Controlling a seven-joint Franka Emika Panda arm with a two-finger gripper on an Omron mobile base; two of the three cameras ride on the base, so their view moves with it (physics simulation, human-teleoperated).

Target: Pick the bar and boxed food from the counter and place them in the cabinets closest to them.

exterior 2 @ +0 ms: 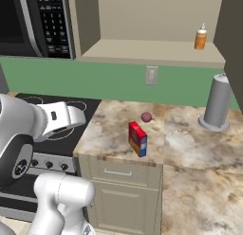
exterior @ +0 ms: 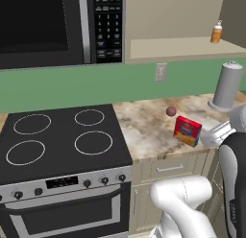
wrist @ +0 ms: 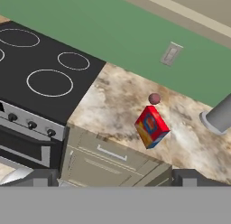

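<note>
Gripper hanging wide apart, nothing held, back over drawer fronts. Box standing upright on counter nr front edge, ball just behind. Approaching from above, squeezing thin faces, avoiding ball; open cabinet overhead.

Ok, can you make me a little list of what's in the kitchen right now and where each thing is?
red box: boxed food standing on the counter, near its front edge
ball: small dark-red ball behind the box, apart from it
grey cylinder: upright grey cylinder further along the counter, near the wall
bottle: orange bottle on the open cabinet shelf
stove: black stovetop beside the counter
claw: open, holding nothing
</note>
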